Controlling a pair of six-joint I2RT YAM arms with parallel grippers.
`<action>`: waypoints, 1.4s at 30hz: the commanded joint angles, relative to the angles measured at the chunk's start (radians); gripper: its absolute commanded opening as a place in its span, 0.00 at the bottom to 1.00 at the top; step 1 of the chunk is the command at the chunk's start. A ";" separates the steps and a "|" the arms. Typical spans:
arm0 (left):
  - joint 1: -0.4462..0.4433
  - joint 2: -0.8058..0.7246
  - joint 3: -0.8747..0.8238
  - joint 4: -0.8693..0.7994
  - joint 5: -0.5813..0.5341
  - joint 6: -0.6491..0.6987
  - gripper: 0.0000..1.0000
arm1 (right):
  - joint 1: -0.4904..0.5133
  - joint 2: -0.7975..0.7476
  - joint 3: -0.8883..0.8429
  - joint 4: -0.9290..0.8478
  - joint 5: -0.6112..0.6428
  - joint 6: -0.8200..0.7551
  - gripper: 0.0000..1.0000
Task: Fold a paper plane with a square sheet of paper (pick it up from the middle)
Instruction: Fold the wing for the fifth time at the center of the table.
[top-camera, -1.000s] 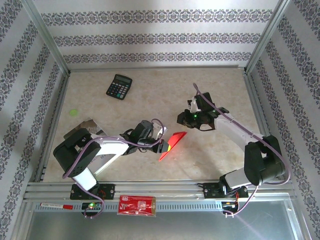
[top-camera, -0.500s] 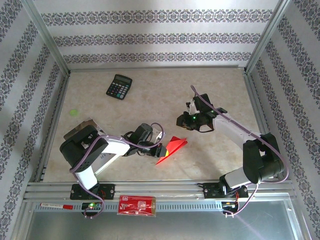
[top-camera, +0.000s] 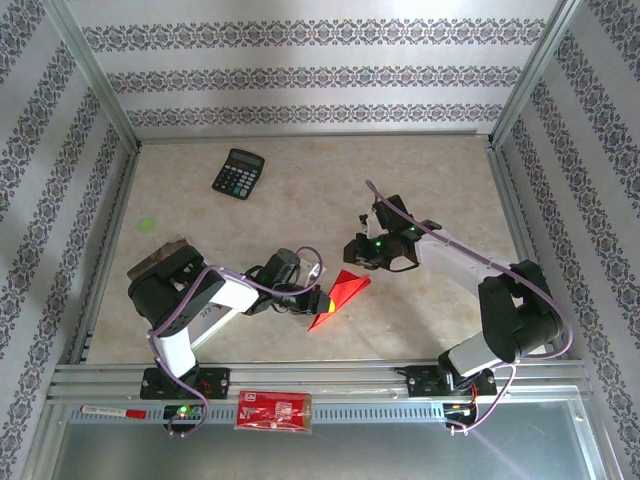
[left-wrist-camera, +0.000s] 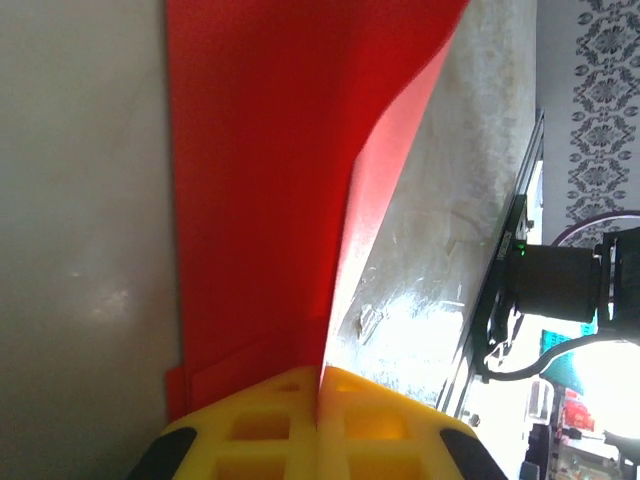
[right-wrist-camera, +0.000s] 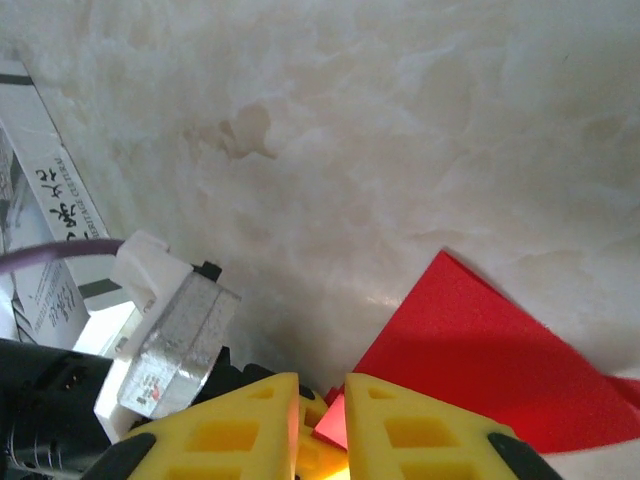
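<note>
Paper plane: a red paper plane (top-camera: 342, 295), folded to a pointed shape, sits just right of mid-width on the table (top-camera: 430, 170), closer to the near edge than the far one. Its long point slants down toward the near edge and a shorter flap juts toward the right edge.
Left claw: the left gripper (top-camera: 318, 298) is clenched on the plane's left edge. In the left wrist view the two yellow fingers (left-wrist-camera: 250, 430) press flat together with the red paper pinched in the seam, and a crease runs away from them.
Right claw: the right gripper (top-camera: 352, 258) hangs over the plane's far corner, beside the left claw. In the right wrist view its yellow fingers are drawn nearly together, leaving a thin slit with red behind it. Whether they pinch the paper or merely hover above it, I cannot tell.
Calculator: a black calculator (top-camera: 238, 172) lies toward the far-left corner, well apart from both arms.
Booklet: a white printed booklet (right-wrist-camera: 30, 170) lies on the table beyond the left arm, as seen from the right wrist.
Packet: a red printed packet (top-camera: 274, 410) rests on the metal rail in front of the near edge, between the two arm bases.
</note>
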 joint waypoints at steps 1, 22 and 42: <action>0.018 0.027 -0.023 0.014 -0.016 -0.032 0.00 | 0.022 -0.022 -0.050 0.037 -0.034 0.004 0.17; 0.022 0.058 -0.017 -0.027 -0.021 -0.041 0.00 | 0.145 0.003 -0.201 0.224 0.014 0.117 0.06; 0.022 0.086 0.000 -0.079 -0.029 -0.023 0.00 | 0.116 0.061 -0.223 0.173 0.075 0.040 0.04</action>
